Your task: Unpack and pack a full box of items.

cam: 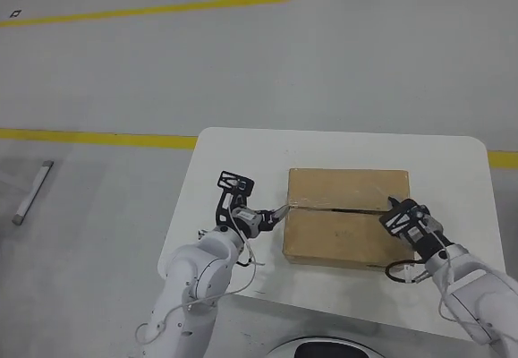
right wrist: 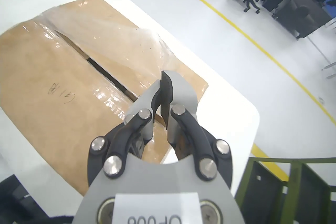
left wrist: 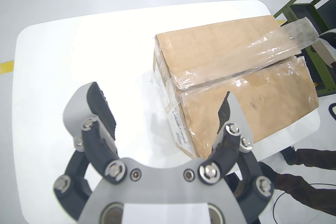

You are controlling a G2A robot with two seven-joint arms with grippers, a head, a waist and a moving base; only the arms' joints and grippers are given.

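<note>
A cardboard box [cam: 343,237] lies flat on the white table [cam: 241,161], its long axis and taped seam running side to side between the arms. The right gripper [right wrist: 164,79] pinches the peeled end of the clear tape [right wrist: 118,41]. The left gripper [left wrist: 162,93] is spread beside the opposite end. The box looks stiff and is likely heavy. The tape looks flimsy and is best held by its loose end.

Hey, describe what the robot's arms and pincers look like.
The left arm and right arm have smooth white shells. The left pincer and right pincer have silver fingers with black ribbed pads, black links and shiny screws. A black cable loops by the right wrist.
</note>
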